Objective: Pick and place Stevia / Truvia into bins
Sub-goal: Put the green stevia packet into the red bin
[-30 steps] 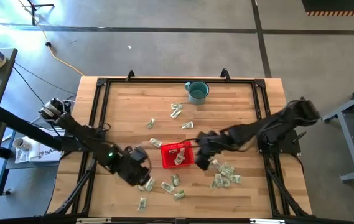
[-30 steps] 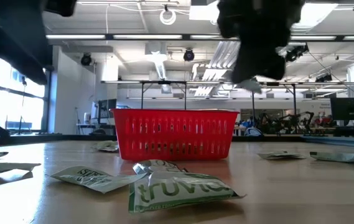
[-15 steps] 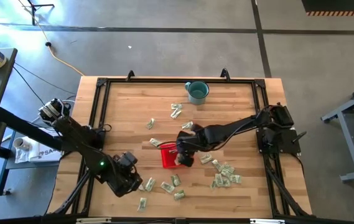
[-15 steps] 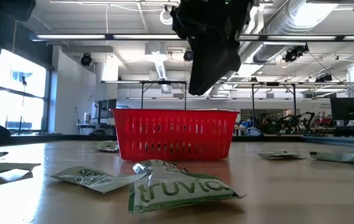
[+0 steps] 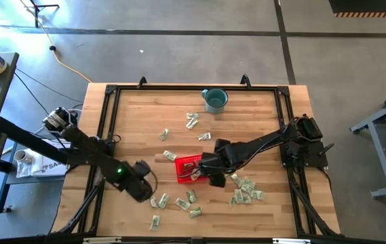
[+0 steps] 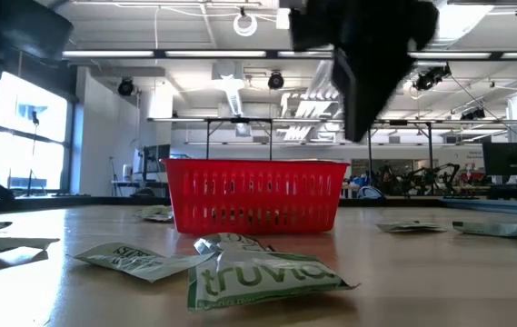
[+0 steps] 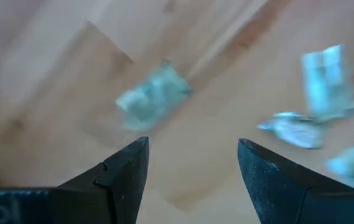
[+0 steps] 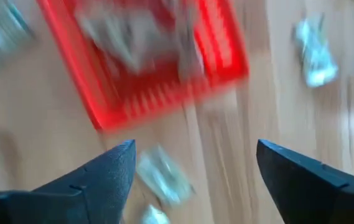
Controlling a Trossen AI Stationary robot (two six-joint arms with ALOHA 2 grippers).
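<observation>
Right fingers (image 8: 189, 171), shut a second ago, now gape empty beside the red basket (image 5: 190, 167): packet dropped in; left fingers (image 7: 192, 171) hover open over loose packets (image 7: 153, 99).

Green-print packets (image 5: 245, 190) scattered around red basket (image 5: 187, 168).

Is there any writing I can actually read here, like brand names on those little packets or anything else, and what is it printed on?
"truvia": green lettering on the crumpled packet nearest the low camera.
Partly legible, maybe "SW...": the flatter packet beside it; too angled to read for certain.
Dark letters, perhaps "SA...": the white sheet left of the table, half hidden.
Print on the other packets scattered on the table: too small to read.
</observation>
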